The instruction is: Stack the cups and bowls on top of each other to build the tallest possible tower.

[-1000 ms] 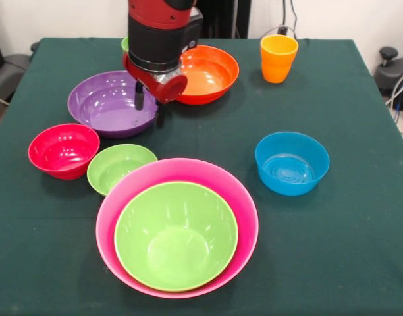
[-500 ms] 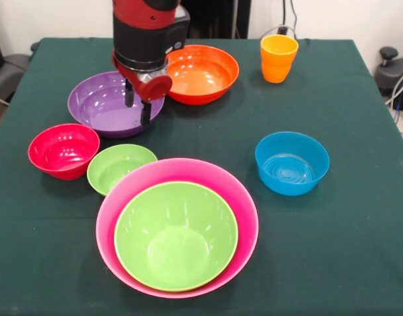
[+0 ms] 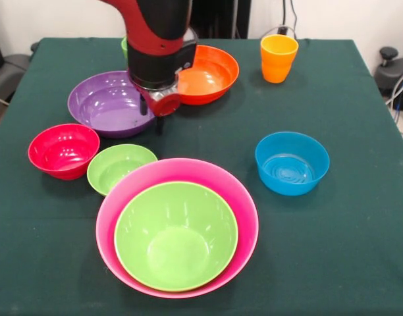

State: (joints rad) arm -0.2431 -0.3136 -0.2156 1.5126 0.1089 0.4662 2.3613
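My gripper (image 3: 152, 116) hangs low at the right rim of the wide purple bowl (image 3: 103, 102). Its fingers stand apart, one inside the rim and one (image 3: 159, 125) outside it, so it looks open astride the rim. The biggest pink bowl (image 3: 188, 168) sits at the front with a large lime green bowl (image 3: 175, 236) nested in it. A large orange bowl (image 3: 211, 74) lies just right of the arm. An orange cup (image 3: 278, 58) stands at the back right. A sliver of a light green cup (image 3: 124, 44) peeks out behind the arm.
A small red bowl (image 3: 63, 150) and a small lime green bowl (image 3: 119, 168) sit left of the pink bowl, close together. A small blue bowl (image 3: 292, 162) stands alone on the right. The green tablecloth (image 3: 346, 250) covers the table.
The gripper went left over the purple bowl, then came back right and down to the bowl's right rim, with the wrist turned. No bowl or cup has moved.
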